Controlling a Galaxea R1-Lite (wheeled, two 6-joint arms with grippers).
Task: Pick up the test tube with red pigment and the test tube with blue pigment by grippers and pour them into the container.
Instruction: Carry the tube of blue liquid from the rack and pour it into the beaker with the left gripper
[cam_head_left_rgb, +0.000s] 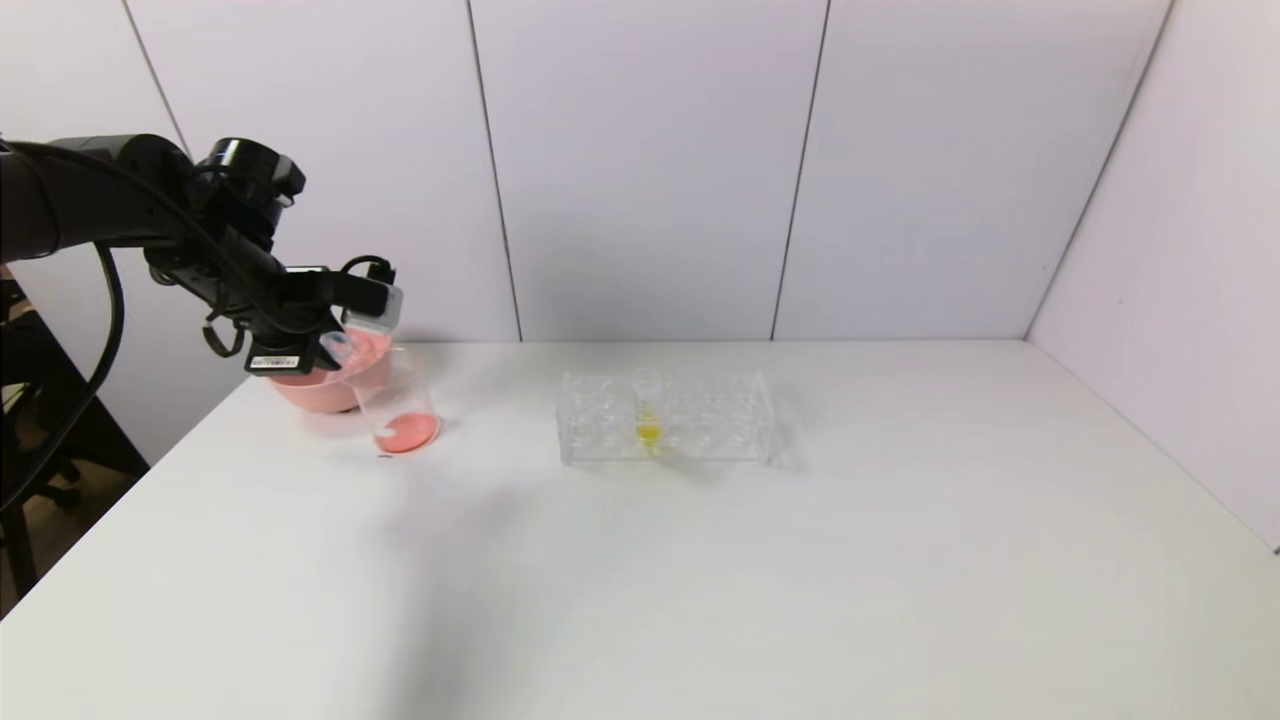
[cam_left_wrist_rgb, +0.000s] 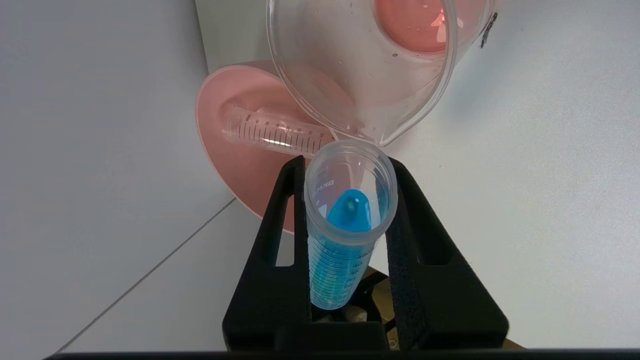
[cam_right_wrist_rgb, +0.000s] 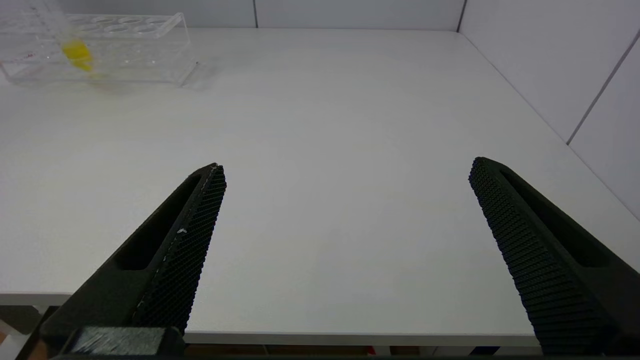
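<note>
The left gripper (cam_left_wrist_rgb: 350, 200) sits up over the table's (cam_head_left_rgb: 700, 560) far-left corner with the blue pigment tube (cam_left_wrist_rgb: 345, 235) between its fingers, mouth right at the lip of the container (cam_left_wrist_rgb: 370, 75) just below and ahead of it. Behind that is the bowl (cam_left_wrist_rgb: 225, 150) with an empty tube (cam_left_wrist_rgb: 275, 135) lying in it. The rack (cam_head_left_rgb: 665, 420) stands well off to this gripper's right with one tube (cam_head_left_rgb: 648, 405) upright in it, and the right gripper (cam_right_wrist_rgb: 345, 200) hangs over the table's near-right edge.
</note>
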